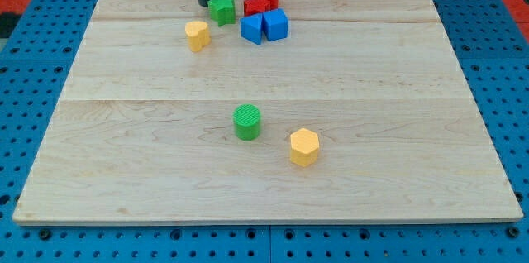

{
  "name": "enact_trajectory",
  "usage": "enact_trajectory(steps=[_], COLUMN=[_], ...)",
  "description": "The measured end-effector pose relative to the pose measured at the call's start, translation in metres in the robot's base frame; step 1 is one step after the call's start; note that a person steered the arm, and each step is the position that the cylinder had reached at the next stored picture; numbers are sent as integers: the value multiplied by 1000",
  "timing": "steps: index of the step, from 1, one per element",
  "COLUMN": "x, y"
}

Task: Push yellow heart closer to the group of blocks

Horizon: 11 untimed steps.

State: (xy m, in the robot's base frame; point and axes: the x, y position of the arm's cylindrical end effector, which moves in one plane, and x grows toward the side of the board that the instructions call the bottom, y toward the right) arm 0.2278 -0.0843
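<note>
Yellow heart (197,35) near surface (124,172) top edge, just left-below group: green block (221,9), red blocks (262,1), blue blocks (264,26). Tip (205,4) beside green block. No fingers. Open room below.

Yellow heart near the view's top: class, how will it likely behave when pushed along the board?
The yellow heart sits flat and squat, so it probably slides, not rolls. Its lobed outline may make it twist if my tip strikes off-centre. The board looks smooth.

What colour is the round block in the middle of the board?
Green; the round block shows clearly in the camera view.
</note>
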Motion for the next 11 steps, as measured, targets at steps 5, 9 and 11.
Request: enact_trajectory(steps=[5,9,11], x=[94,105,81], y=[-89,-35,-32])
